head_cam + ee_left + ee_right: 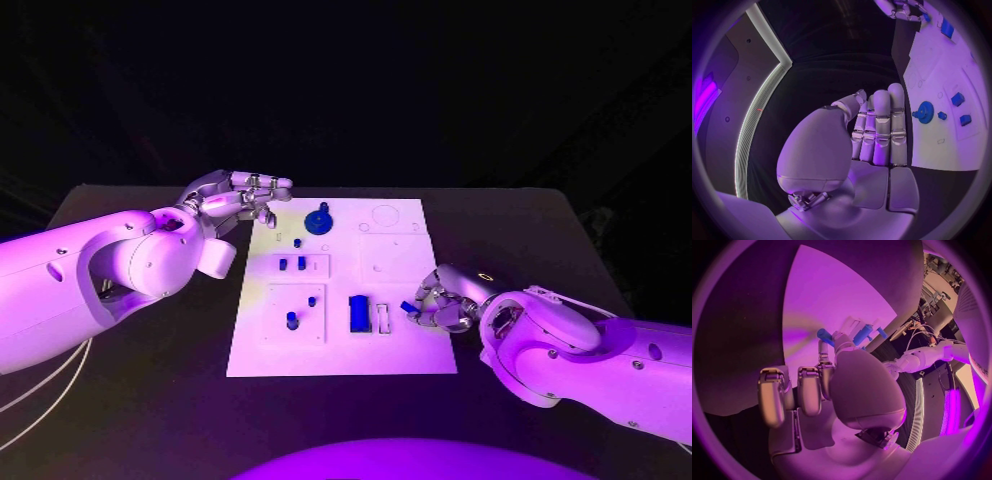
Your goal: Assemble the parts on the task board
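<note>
Bare tabletop (159,350) lies open left of the task board (411,355). The left robot hand (238,198) crowds the board's far left corner beside the blue gear (319,220); the right robot hand (440,303) blocks its right edge.

From the L wrist cam I see my left hand (873,132), fingers (881,125) straight and together, holding nothing, just beside the task board (942,140). Round blue part (925,112) near the fingertips, small blue parts (957,99) beyond it.

Left hand (240,196) open, right hand (441,301) pinching
</note>
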